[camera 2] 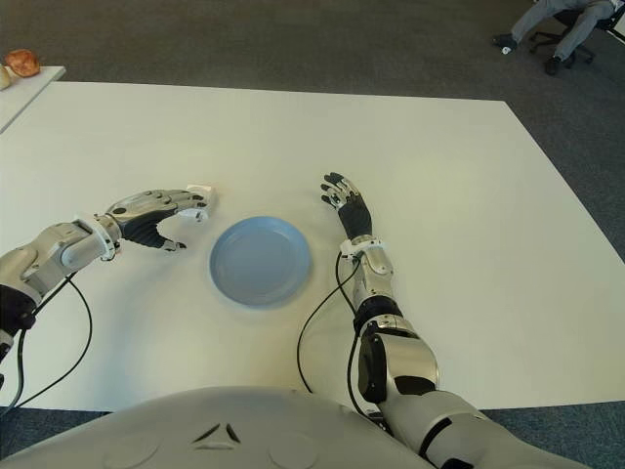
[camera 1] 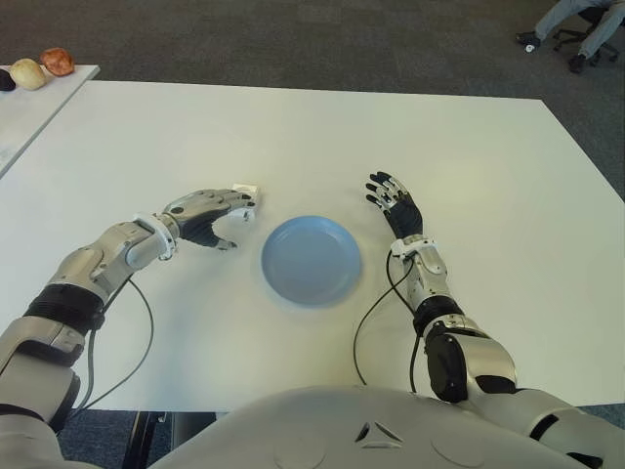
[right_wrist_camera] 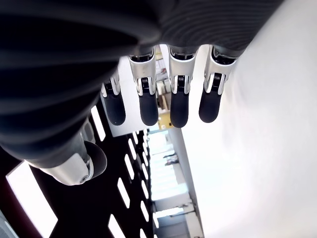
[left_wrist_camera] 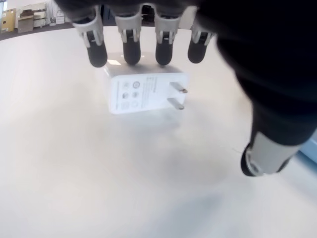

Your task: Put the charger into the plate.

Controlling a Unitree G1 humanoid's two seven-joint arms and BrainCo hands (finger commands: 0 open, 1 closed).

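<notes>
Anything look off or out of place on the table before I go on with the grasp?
Nothing stands out. The charger lies flat on the table, prongs out, under the left hand fingertips, ungrasped. The plate is empty and level. The right hand shows right of it, open.

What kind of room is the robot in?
Probably an office or lab. A big white table stands on grey carpet, and a seated person's legs and an office chair show in the far corner.

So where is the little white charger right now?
The charger lies on the white table, left of the blue plate, right at the left hand's fingertips, which are not closed around it.
</notes>
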